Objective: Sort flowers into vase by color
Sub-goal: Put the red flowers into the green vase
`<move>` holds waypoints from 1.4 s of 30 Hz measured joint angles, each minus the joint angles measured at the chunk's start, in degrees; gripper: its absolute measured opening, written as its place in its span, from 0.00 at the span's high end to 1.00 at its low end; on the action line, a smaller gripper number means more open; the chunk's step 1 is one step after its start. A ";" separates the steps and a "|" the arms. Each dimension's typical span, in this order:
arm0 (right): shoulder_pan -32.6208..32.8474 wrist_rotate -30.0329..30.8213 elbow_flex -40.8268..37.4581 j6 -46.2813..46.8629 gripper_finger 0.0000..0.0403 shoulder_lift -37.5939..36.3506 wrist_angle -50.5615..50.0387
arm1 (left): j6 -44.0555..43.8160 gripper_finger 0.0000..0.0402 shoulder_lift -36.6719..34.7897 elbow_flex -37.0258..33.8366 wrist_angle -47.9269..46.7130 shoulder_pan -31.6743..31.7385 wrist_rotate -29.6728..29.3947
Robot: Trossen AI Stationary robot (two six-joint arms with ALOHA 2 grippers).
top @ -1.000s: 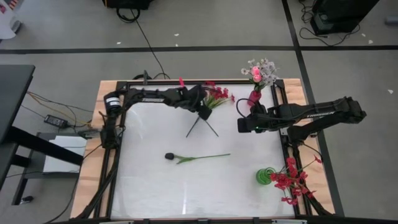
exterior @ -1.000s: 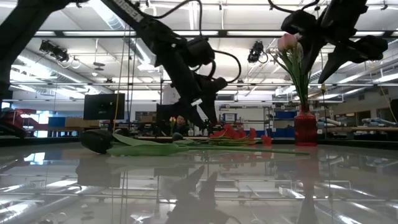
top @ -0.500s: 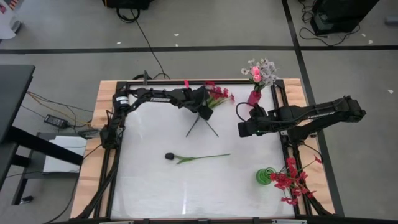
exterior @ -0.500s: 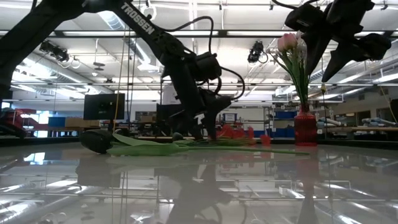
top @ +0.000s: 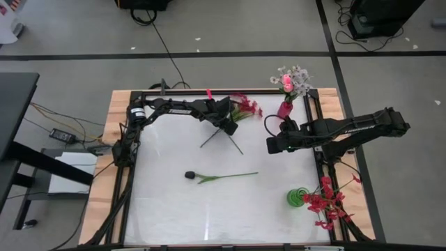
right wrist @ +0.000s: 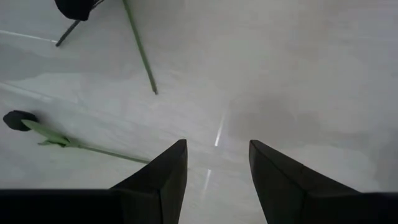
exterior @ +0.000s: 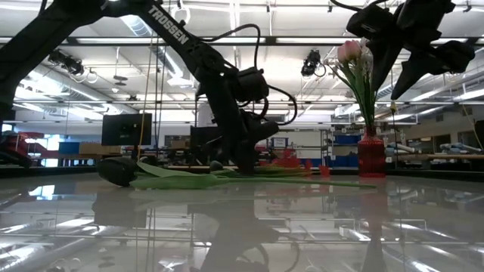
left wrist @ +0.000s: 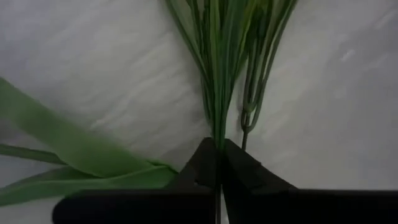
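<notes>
Since a moment ago my left gripper (left wrist: 219, 163) has snapped closed on the thin green stems (left wrist: 214, 74) of the red blossom spray (top: 244, 108), low on the white surface (top: 174, 209) at its far edge. Nearer, the dark-budded, green-stemmed flower (top: 219, 177) lies flat mid-surface (untouched). My right gripper (right wrist: 216, 168) hovers with fingers apart beside the red vase (top: 285, 109) of pink and white flowers; a green vase (top: 297, 197) holds red sprays.

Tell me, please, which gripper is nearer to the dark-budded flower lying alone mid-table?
The left gripper, slightly. It sits above the dark-budded flower toward the table's far edge, shut on the red flowers; the right gripper hangs open off the stem's right end.
</notes>
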 joint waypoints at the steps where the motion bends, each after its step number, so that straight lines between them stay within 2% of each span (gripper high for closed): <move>1: 0.18 0.00 0.00 0.06 0.55 0.00 0.02 | -0.01 0.97 -0.26 0.01 0.09 -0.12 0.18; 12: 3.05 0.75 -0.02 0.85 0.56 -0.01 0.74 | -0.35 0.97 -9.89 0.02 -0.77 -0.84 0.73; 25: 5.78 11.03 -0.02 5.56 0.56 0.00 2.51 | 3.00 0.97 -21.26 0.03 -3.76 1.69 0.38; 35: 6.38 13.75 -0.02 5.05 0.56 0.00 6.50 | 4.61 0.97 -22.83 0.03 -6.28 3.12 1.29; 42: 6.11 15.07 -0.02 3.39 0.56 0.00 7.21 | 6.90 0.97 -26.49 0.01 -14.01 2.91 1.29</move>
